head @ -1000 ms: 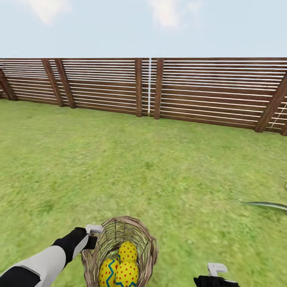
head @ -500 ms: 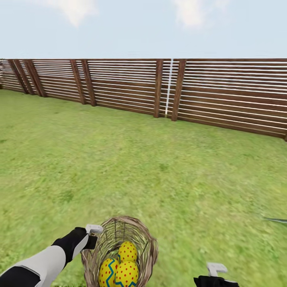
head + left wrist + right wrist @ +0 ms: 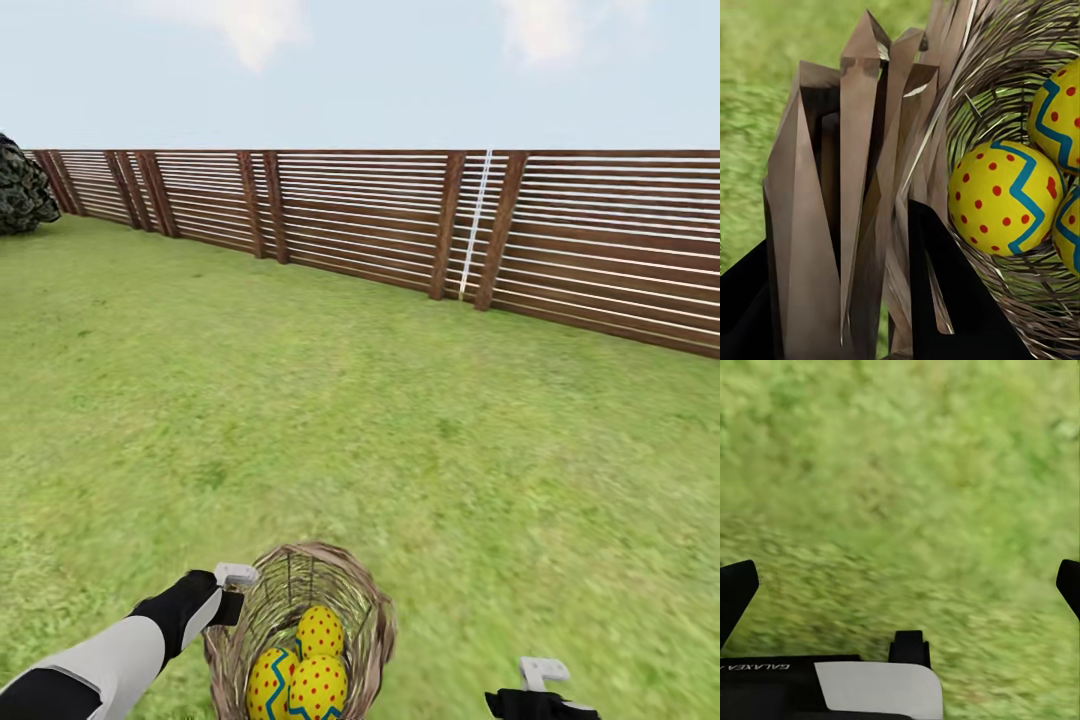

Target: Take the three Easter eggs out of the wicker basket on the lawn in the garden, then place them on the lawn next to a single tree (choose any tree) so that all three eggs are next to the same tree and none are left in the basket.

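Three eggs ride along as your view swings left: the fence [image 3: 400, 225] has slid rightward across the head view over the last second, its pale post now well right of centre, and dark shard-like foliage [image 3: 22, 187] has come into sight at the far left by the fence corner. That reads as the base or head turning, not as anything on the ground moving, and it looks like you are searching for a tree; no trunk is visible yet, so whether that foliage belongs to the right tree cannot be told. The lawn [image 3: 380, 420] stretches wide ahead of you. The basket [image 3: 372, 620] sits in the same spot low in the head view as before, apparently carried with you, its rim clamped by your left gripper [image 3: 236, 578], whose dark fingers straddle the woven wall in the left wrist view. All three eggs [image 3: 320, 632] are inside it, so none has been placed yet. Your right gripper [image 3: 542, 672] hangs low at the right, its fingers spread wide and empty over blurred grass [image 3: 907, 495] in the right wrist view.
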You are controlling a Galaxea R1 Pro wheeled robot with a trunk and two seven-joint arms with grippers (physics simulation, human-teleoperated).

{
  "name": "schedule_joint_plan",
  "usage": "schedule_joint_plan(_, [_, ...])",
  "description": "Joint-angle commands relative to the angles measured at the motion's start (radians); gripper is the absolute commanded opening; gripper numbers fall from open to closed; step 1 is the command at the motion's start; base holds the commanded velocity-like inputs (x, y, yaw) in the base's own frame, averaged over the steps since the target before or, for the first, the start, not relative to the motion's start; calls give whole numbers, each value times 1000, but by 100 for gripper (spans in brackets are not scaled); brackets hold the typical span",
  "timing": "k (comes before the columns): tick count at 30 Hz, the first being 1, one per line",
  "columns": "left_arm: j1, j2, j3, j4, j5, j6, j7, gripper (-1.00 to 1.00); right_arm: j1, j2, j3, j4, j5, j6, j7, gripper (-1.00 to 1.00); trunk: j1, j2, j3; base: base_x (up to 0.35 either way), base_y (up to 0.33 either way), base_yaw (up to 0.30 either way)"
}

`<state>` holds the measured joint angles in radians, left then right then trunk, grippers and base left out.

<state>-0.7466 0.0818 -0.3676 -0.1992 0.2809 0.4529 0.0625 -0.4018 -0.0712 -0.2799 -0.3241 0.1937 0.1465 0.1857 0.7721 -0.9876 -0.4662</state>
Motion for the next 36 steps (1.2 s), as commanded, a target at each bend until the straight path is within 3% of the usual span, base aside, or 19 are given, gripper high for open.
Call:
schedule_joint_plan(1, [0, 1, -2, -2, 15, 6, 6, -100, 0, 1, -8, -3, 10, 5, 8, 100, -4, 7, 2, 0, 0, 295])
schedule_joint_plan(36, [0, 3, -2, -1, 15, 5, 6, -100, 0, 1, -7, -3, 13, 7, 7, 100, -138, 252, 112, 0, 0, 272])
